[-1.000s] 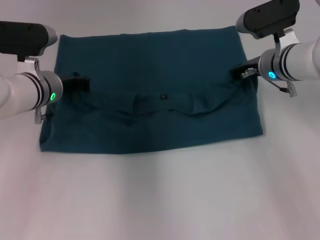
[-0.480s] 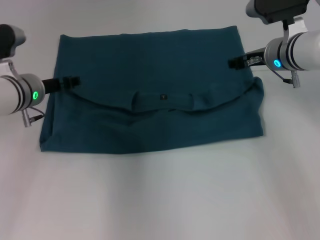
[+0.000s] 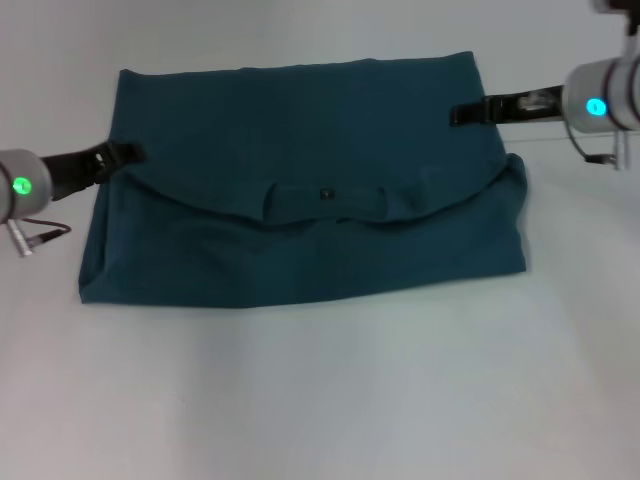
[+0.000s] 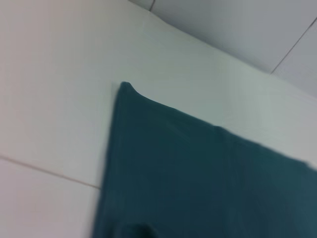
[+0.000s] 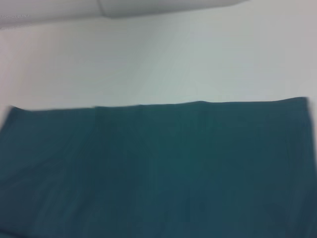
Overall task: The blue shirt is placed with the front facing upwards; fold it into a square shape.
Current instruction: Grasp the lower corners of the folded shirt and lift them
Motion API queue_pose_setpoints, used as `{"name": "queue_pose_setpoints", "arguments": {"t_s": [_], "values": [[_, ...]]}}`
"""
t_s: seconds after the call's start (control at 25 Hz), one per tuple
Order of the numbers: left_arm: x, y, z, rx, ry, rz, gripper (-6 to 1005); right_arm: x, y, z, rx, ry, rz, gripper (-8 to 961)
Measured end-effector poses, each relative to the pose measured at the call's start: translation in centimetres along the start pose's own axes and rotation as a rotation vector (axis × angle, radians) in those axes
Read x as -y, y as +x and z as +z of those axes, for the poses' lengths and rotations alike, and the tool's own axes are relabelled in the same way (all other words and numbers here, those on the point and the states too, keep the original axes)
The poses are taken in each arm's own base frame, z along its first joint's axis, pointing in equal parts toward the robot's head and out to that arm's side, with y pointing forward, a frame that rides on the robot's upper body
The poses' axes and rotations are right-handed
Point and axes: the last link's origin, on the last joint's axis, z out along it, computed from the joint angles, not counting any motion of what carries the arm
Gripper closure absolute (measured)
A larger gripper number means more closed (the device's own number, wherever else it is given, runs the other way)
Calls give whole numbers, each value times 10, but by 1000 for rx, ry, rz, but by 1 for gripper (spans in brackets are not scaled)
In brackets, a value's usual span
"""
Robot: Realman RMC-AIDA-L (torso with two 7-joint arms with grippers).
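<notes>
The blue shirt [image 3: 300, 240] lies flat on the white table, folded over on itself into a wide rectangle. The collar with its small dark label [image 3: 325, 192] lies on top along the curved folded edge across the middle. No print shows. My left gripper [image 3: 120, 155] hovers at the shirt's left edge, open and holding nothing. My right gripper [image 3: 468, 113] hovers over the shirt's far right part, open and empty. The left wrist view shows a corner of the shirt [image 4: 198, 178]. The right wrist view shows its straight far edge [image 5: 158, 163].
The white table [image 3: 320, 400] stretches around the shirt, with bare surface in front and at both sides. A wall seam shows beyond the table in the right wrist view [image 5: 99, 12].
Both grippers have let go of the folded-over layer and drawn outward, left arm to the left, right arm to the right and up. The shirt stays lying flat.
</notes>
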Motion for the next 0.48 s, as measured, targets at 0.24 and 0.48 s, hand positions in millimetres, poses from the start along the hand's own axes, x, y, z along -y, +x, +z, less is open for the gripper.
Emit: {"name": "queue_pose_setpoints", "arguments": {"t_s": [0.24, 0.48], "values": [[24, 6, -31, 16, -149, -228, 357, 19, 22, -37, 12, -200, 175, 119], [50, -8, -56, 14, -230, -363, 360, 43, 62, -70, 47, -403, 372, 118]]}}
